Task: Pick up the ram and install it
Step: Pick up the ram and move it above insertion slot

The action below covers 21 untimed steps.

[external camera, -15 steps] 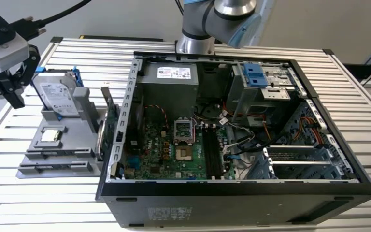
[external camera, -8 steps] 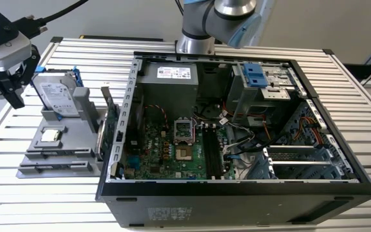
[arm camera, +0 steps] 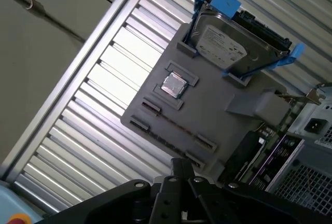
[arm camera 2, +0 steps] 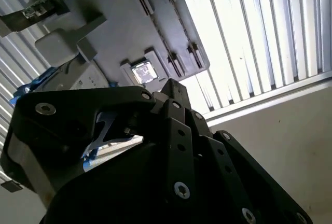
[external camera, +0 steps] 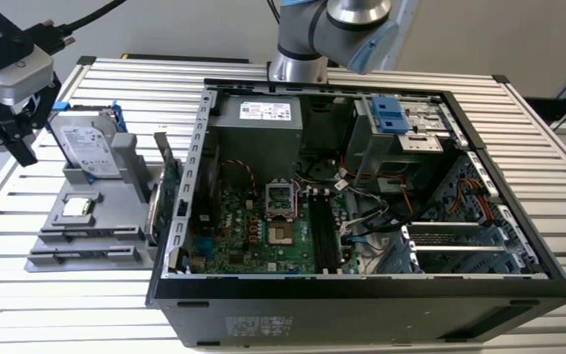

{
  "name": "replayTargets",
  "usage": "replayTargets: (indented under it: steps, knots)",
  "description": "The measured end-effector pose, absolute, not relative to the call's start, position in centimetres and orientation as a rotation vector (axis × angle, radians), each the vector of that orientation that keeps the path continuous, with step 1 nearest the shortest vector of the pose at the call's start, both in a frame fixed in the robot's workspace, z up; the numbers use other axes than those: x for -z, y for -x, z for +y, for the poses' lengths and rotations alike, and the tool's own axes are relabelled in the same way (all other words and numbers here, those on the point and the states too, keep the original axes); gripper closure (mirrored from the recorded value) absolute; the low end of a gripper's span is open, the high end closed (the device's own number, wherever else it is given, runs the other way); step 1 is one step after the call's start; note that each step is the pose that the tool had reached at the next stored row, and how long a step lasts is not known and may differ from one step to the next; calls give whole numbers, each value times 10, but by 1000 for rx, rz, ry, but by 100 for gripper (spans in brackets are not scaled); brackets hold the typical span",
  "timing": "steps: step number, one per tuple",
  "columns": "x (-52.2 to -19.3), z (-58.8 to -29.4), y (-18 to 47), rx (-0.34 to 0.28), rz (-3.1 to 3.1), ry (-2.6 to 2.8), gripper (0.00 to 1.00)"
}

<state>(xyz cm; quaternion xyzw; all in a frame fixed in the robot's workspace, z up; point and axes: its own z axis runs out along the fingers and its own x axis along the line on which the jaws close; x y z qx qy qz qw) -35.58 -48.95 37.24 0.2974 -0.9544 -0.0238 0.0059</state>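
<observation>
The ram is on the tray in these views. My gripper [external camera: 12, 147] hangs at the exterior view's far left, above and beside the grey holder tray [external camera: 86, 221]. In both wrist views its black fingers come together at one tip [arm camera 2: 171, 86] [arm camera: 179, 163], with nothing between them, over the tray's edge where the long narrow slots [arm camera: 171, 130] lie. The motherboard's long dark memory slots [external camera: 324, 232] sit in the open computer case [external camera: 362, 284], well away from the gripper toward the exterior view's right.
On the tray stand a silver hard drive in a blue frame [external camera: 88, 144] [arm camera: 228, 42], a small square chip [external camera: 79, 208] [arm camera: 173, 85], and a green card on edge [external camera: 170, 192] beside the case wall. Everything rests on a ribbed metal table [external camera: 27, 295].
</observation>
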Motion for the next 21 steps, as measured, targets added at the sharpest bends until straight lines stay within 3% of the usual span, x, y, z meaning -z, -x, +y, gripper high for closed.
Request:
replayTargets:
  steps: [21]
  knots:
    - [-372,-489,356,73,-2922,-1111,100]
